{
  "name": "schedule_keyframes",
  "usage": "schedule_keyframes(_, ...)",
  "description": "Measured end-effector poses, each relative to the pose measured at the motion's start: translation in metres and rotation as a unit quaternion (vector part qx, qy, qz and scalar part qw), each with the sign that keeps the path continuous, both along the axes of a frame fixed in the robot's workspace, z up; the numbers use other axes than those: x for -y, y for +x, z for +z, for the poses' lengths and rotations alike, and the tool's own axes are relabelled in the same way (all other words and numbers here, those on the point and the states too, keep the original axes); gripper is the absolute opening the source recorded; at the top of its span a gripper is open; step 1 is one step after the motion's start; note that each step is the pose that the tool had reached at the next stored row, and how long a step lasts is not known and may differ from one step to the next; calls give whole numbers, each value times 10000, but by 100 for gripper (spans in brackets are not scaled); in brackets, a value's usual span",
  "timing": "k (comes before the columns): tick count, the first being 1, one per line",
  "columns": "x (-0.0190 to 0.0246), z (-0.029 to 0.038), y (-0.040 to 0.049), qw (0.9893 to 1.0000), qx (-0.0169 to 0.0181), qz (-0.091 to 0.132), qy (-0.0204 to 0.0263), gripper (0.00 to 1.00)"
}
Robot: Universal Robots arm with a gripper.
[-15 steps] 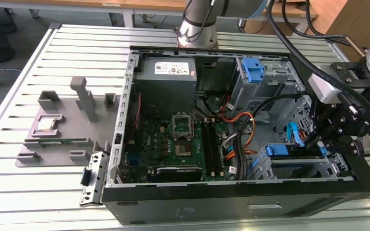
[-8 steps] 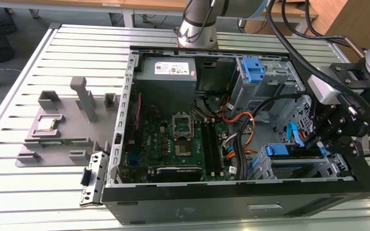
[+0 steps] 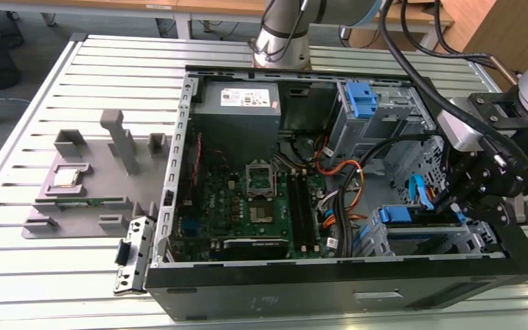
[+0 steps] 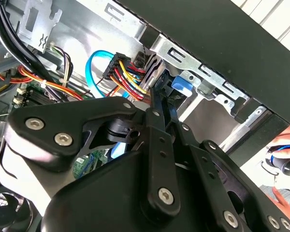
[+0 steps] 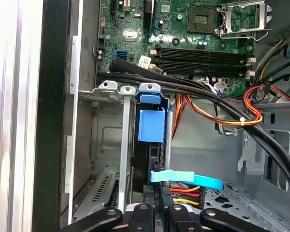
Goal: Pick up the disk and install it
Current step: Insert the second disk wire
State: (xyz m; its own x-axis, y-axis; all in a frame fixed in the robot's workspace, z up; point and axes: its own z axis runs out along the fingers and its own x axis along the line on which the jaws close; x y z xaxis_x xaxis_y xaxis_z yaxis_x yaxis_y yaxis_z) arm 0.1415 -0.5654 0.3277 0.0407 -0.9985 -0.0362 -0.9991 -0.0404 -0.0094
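Currently the claw (image 3: pixel 456 206) is positioned at the drive cage (image 3: pixel 429 237) in the front corner of the open computer case (image 3: pixel 337 275), which lies on the slatted desk (image 3: pixel 53 89). The disk (image 5: pixel 150 130) appears seated edge-on in a slot of that cage, its blue carrier tab facing the motherboard (image 5: pixel 193 34). The claw is almost closed; its linkages converge at the end of the disk nearest the camera, beside a light blue data cable (image 5: pixel 186 178) and a red-yellow-black power plug (image 4: pixel 123 72).

Risk, as a judgement: the black cable bundle (image 5: pixel 183 87) crossing the cage mouth, or the data cable, may snag on the claw and strain a connector. A disk not fully home in its rails could bind or tilt.

Labelling: no legible print; a white label on the grey power supply (image 3: pixel 241 100) is unreadable
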Motion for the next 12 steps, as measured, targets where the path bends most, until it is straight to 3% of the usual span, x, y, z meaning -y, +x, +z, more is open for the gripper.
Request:
schedule_keyframes(4, 0, -4, 0, 10000, 0, 0, 5, 18)
schedule_keyframes(5, 0, -4, 0, 10000, 0, 0, 4, 24)
schedule_keyframes(7, 0, -3, 0, 10000, 0, 0, 2, 24)
schedule_keyframes(8, 0, -1, 0, 10000, 0, 0, 0, 31)
schedule_keyframes(12, 0, 25, 0, 10000, 0, 0, 0, 31)
